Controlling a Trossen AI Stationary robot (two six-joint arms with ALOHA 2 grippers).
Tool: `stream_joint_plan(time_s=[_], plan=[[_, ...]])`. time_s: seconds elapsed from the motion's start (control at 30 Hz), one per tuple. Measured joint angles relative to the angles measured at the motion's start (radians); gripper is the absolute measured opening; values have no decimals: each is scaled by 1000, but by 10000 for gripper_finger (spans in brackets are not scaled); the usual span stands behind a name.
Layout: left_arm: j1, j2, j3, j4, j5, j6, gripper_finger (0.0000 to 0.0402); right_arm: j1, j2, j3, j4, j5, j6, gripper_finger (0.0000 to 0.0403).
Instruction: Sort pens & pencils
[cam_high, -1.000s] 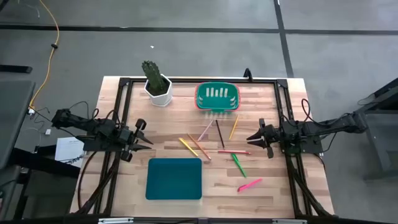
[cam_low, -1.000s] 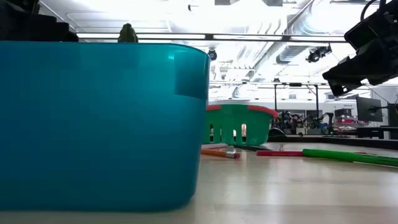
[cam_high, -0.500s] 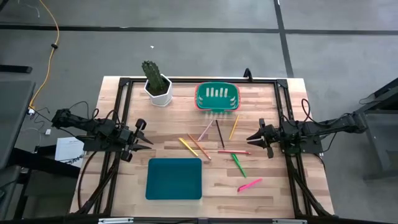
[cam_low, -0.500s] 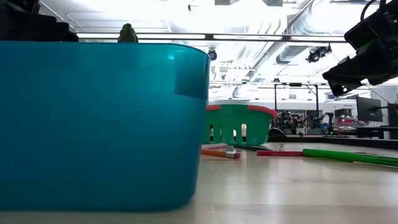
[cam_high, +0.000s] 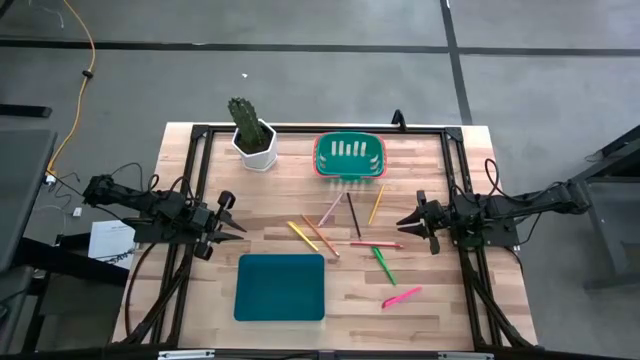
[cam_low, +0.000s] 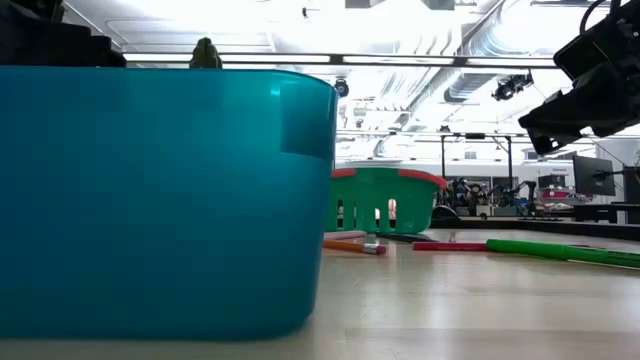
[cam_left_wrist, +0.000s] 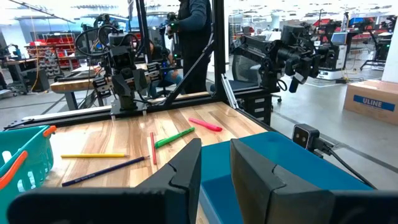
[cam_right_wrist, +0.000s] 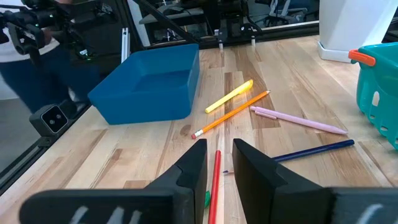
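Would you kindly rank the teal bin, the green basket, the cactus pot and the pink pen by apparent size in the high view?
1. Teal bin
2. Green basket
3. Cactus pot, slightly smaller than the basket
4. Pink pen, clearly the smallest

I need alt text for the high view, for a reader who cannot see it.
Thin coloured pencils and bright green and pink pens lie scattered on a wooden table, between a green slotted basket and a teal rectangular bin. The left gripper and right gripper hover at the sides, holding nothing.
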Motion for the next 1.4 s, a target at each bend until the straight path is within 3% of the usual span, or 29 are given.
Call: stream_joint_plan(time_s=[0.57,0.7,1.07,1.2,1.4], plan=[[0,0,0,0,-1,1,72,0,0,0,0,0,0,68],[0,0,0,28,-75,-12,72,0,0,0,0,0,0,68],[0,0,0,449,-273,-3,72,0,0,0,0,0,-57,68],[0,0,0,539,-292,8,72,0,0,0,1,0,-185,68],[0,0,0,651,-298,9,72,0,0,0,2,0,-209,68]])
